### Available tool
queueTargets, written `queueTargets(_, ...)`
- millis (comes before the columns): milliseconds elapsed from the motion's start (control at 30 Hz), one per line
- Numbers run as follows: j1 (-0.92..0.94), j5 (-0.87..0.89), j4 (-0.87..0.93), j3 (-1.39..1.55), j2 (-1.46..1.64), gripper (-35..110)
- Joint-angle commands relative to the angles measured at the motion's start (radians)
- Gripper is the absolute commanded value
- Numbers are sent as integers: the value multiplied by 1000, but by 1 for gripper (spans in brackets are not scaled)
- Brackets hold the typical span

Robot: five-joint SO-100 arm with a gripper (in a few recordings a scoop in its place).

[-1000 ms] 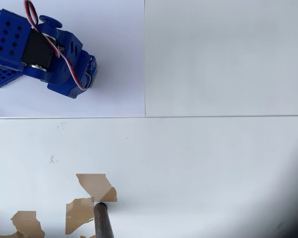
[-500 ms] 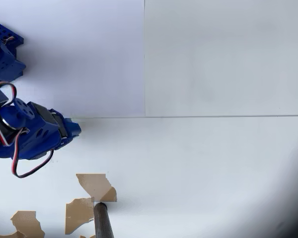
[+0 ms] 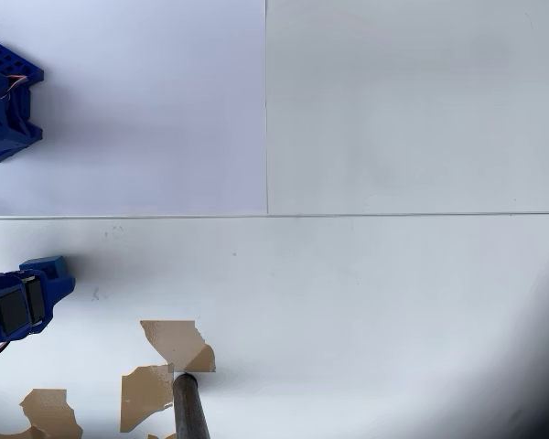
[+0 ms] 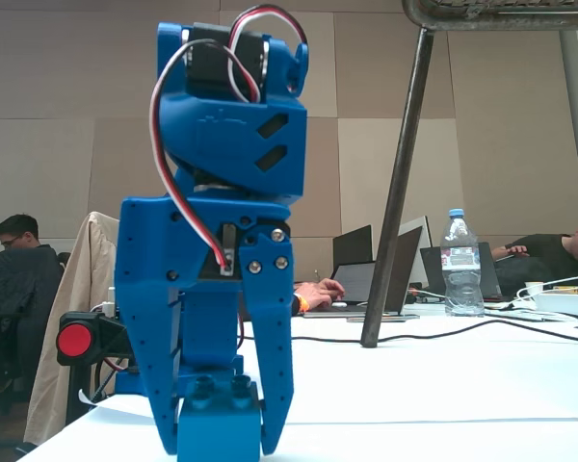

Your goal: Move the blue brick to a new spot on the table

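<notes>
In the fixed view my blue gripper (image 4: 222, 443) points straight down, close to the camera. The blue brick (image 4: 219, 419) sits between its two fingers (image 4: 277, 385), studs up, low over the white table (image 4: 443, 395). Both fingers press against the brick's sides, so the gripper is shut on it. Whether the brick rests on the tabletop or hangs just above it I cannot tell. In the overhead view a part of my blue arm (image 3: 20, 300) juts in from the left edge, below the table's seam.
A dark slanted pole (image 4: 395, 192) stands on the table (image 3: 190, 407) beside chipped brown patches (image 3: 176, 340). A whiter paper sheet (image 3: 165, 110) covers the upper left. A water bottle (image 4: 459, 262), laptops, a black cable and seated people lie behind. A red button (image 4: 74, 340) sits at the left.
In the overhead view my arm swung from the paper sheet at the upper left down past the seam, and it has drawn back to the left edge.
</notes>
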Motion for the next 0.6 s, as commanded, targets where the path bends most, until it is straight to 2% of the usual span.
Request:
queueTargets(0,37,-49,-18,-48,11,0)
queueTargets(167,63,-94,-32,8,14,2)
queueTargets(367,75,-175,23,25,57,25)
queueTargets(567,29,-158,143,-117,34,31)
